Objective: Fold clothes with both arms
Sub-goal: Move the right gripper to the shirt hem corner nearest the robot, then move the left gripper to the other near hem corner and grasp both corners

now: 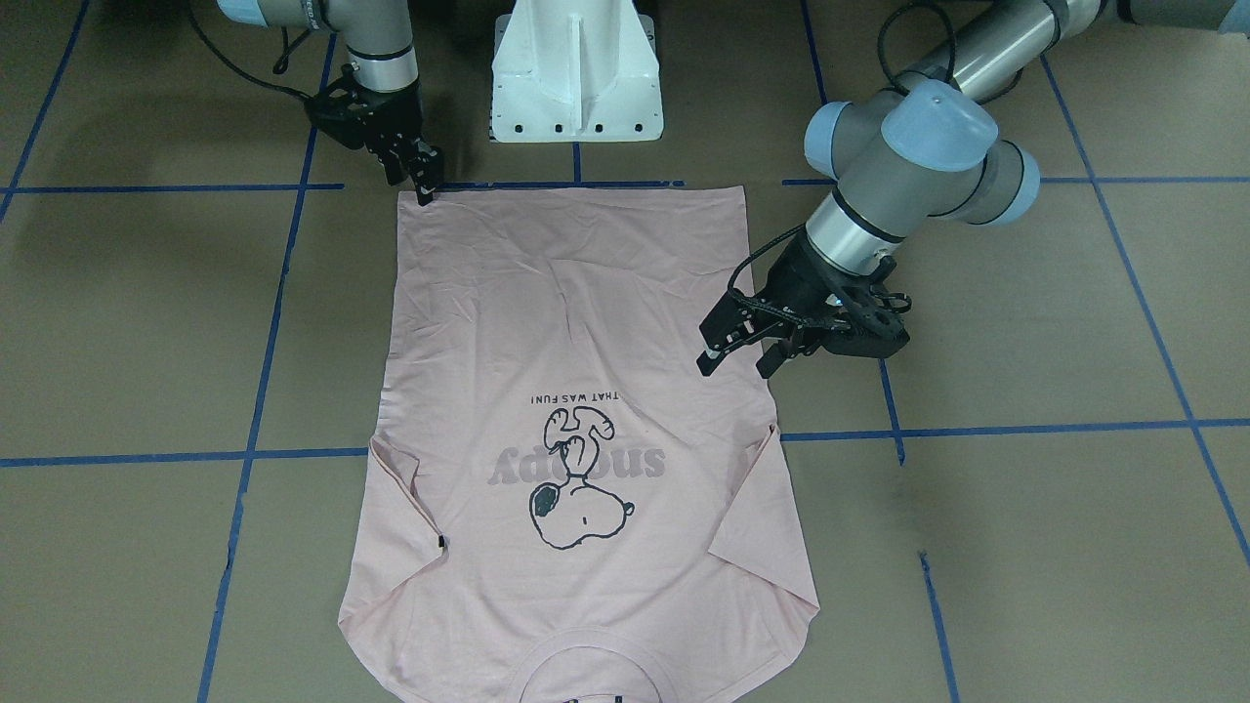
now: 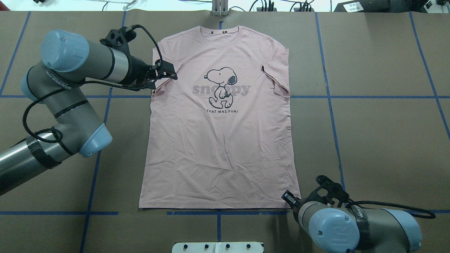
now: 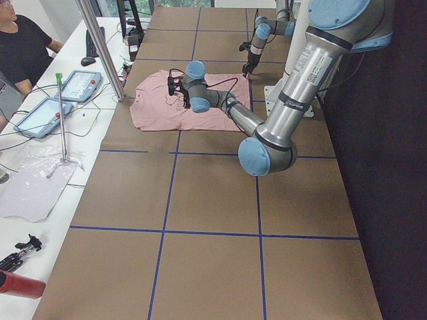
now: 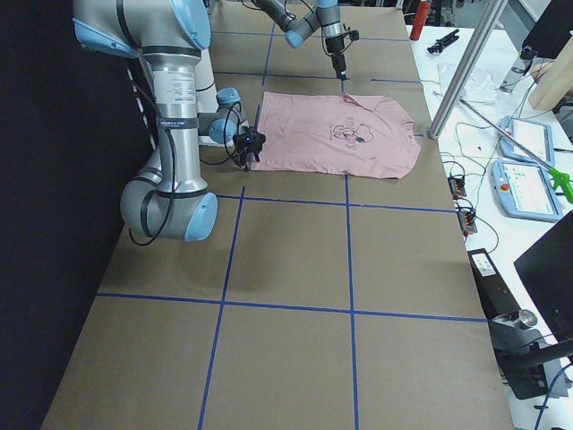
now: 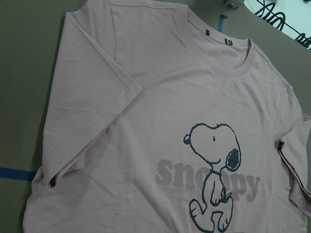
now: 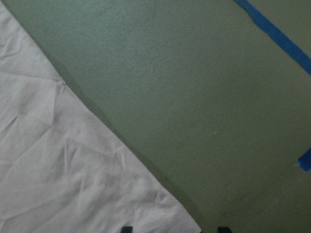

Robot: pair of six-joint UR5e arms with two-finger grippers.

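Both unclenched: T-shirt (image 1: 586, 293) sleeve (image 5: 87, 107) below left gripper (image 1: 734, 363), hem corner (image 6: 184, 218) between right gripper (image 1: 424, 190) tips; either may pinch one layer.

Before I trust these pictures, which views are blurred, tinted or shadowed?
Right wrist view: soft, with a green cast; the T-shirt looks grey-white. Front-facing view: sharp, with dark shadows on the table at upper left. Overhead view: even light, the print readable.

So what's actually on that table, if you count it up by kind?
Shirt: 1
Arms: 2, the left arm and the right arm
White base: 1
Total: 4
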